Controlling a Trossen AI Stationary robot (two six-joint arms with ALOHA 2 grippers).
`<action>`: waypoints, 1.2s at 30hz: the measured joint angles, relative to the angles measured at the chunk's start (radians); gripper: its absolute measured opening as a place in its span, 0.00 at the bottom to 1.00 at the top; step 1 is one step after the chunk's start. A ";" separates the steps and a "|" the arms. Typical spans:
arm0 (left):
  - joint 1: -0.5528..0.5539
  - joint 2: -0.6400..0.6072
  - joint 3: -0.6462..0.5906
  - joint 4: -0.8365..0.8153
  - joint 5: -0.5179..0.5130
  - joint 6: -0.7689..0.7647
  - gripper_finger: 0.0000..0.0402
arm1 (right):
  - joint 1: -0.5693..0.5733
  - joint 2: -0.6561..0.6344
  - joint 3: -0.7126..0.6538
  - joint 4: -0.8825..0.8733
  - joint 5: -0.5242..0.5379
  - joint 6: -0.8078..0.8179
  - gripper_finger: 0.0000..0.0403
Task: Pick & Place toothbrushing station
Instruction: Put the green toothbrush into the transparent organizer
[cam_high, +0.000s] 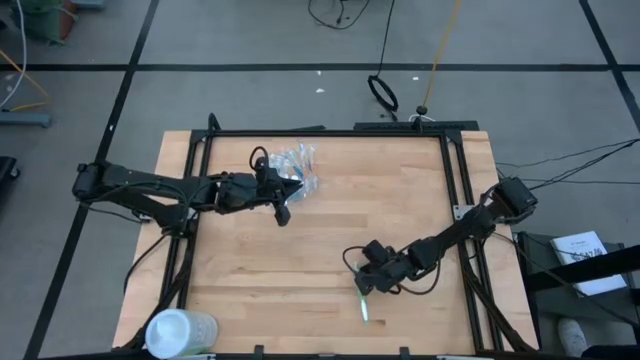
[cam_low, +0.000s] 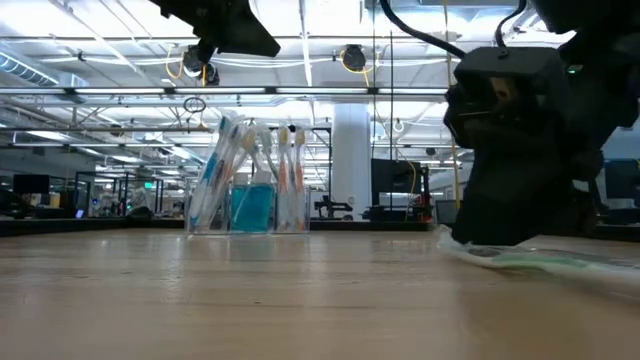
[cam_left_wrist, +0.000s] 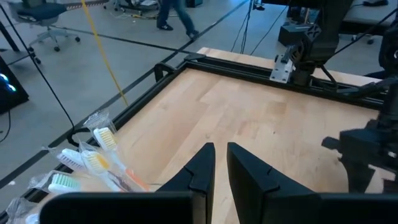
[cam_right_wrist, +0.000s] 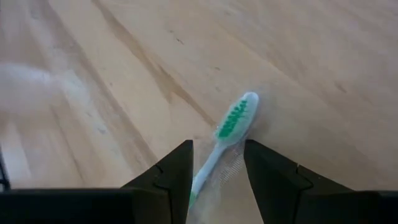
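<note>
A clear plastic cup (cam_high: 292, 166) with several wrapped pastel toothbrushes and a teal tube stands on the table's far left part; it also shows in the low view (cam_low: 250, 195). The brush heads (cam_left_wrist: 93, 158) show in the left wrist view. My left gripper (cam_high: 283, 214) hovers shut and empty just near of the cup (cam_left_wrist: 221, 149). One green-bristled toothbrush (cam_right_wrist: 231, 124) in a clear wrapper lies flat on the table at near centre-right (cam_high: 362, 308). My right gripper (cam_right_wrist: 217, 146) is low over it and open, one finger on either side of its handle, apart from it.
A bigger white cylindrical container (cam_high: 180, 332) lies at the table's near left corner. Black frame rails (cam_high: 455, 180) run along the table's left, far and right sides. Bare wood (cam_high: 330, 230) lies between the two grippers.
</note>
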 joint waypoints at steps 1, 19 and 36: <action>0.000 0.000 0.000 0.000 -0.004 0.000 0.11 | -0.001 0.011 0.001 0.021 0.004 -0.027 0.35; 0.000 0.000 0.000 -0.017 -0.015 0.011 0.11 | -0.071 0.004 -0.006 0.048 0.048 -0.544 0.03; -0.004 -0.163 0.000 -0.075 -0.018 0.074 0.11 | -0.308 -0.260 -0.005 0.413 0.239 -1.317 0.00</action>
